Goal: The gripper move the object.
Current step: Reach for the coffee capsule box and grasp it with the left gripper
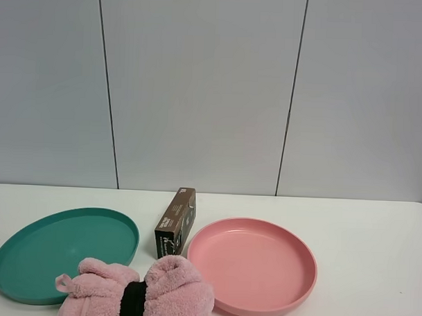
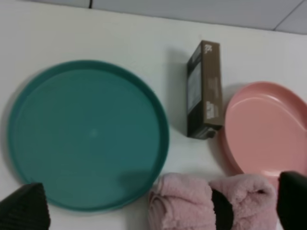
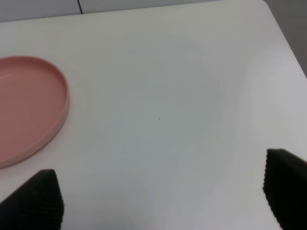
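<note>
- Green plate (image 1: pixel 62 253): inner face bare, nothing lying in it. The pink plush (image 1: pixel 137 293) with its black band sits at the near rim. The exterior high view shows it overlapping the rim, while the left wrist view puts it just outside. Cannot tell whether they touch.
- Pink plate (image 1: pixel 252 267): inner face likewise bare. The plush lies just beside its near-left rim.
- Box (image 1: pixel 175 222): dark brown, lying flat on the white surface (image 1: pixel 361 232) between the two plates and in neither. Its long axis runs from the plush toward the back wall. The near end is just beside the plush and the pink plate's rim.
- Left gripper (image 2: pixel 157 205): jaws spread wide, with ribbed black fingertips (image 2: pixel 21 211) at opposite lower corners of its view. Nothing is held. The plush lies between the tips, and the box is well apart from them.
- Right gripper (image 3: pixel 159 194): jaws equally wide and holding nothing, with only bare surface between the tips.
- View notes: the exterior high view shows neither gripper; only the wrist views do. The left wrist view shows the printed top and side of the box, and the exterior high view shows the pictured end. The right wrist view shows only an arc of the pink plate and the surface's edge.
</note>
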